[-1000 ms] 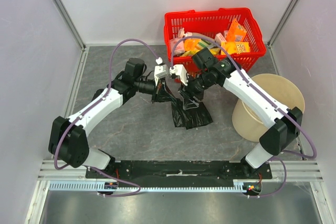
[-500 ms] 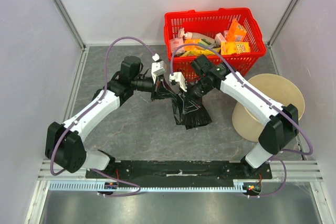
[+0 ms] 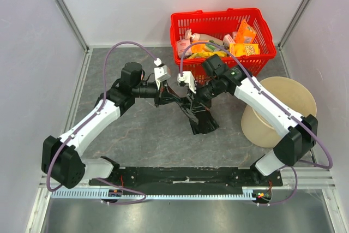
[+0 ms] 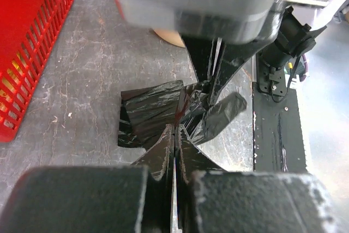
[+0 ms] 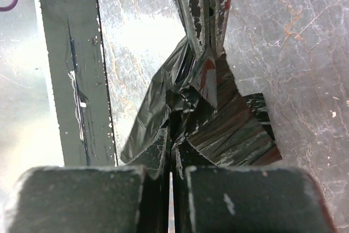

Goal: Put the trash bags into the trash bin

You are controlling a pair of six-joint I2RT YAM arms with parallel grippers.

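With the round beige plastic trash bin [image 3: 292, 91] taken as landmark, two white arms are seen bolted at the near edge, one near and to its left and one just beside its near side. Farther in, well to the left of the bin, the crumpled black plastic trash bags [image 3: 200, 119] are held above the grey stone-patterned table [image 3: 142, 135]. The film is pinched at its upper folds by both the left gripper [image 4: 175, 140] and the right gripper [image 5: 173, 145], each with its jaws closed tight on it, and its lower end is trailed on the table. Trouble is judged most likely from this double grip. If the two wrists are drawn apart, the thin film may be stretched, torn or pulled out of one pinch. If they are moved together, the wrists, almost touching, may be knocked against each other. The bin stands upright, and it is partly crossed by the right forearm, so it may be nudged or tipped, or its mouth missed. The trailing end may also be dragged or snagged. Beyond the bin and to its left, the red plastic mesh shopping basket [image 3: 175, 31], filled with packets, may be brushed. Counted: two arms, two grippers, one bin, one basket, and one joined mass of black film, in which the number of bags cannot be told.
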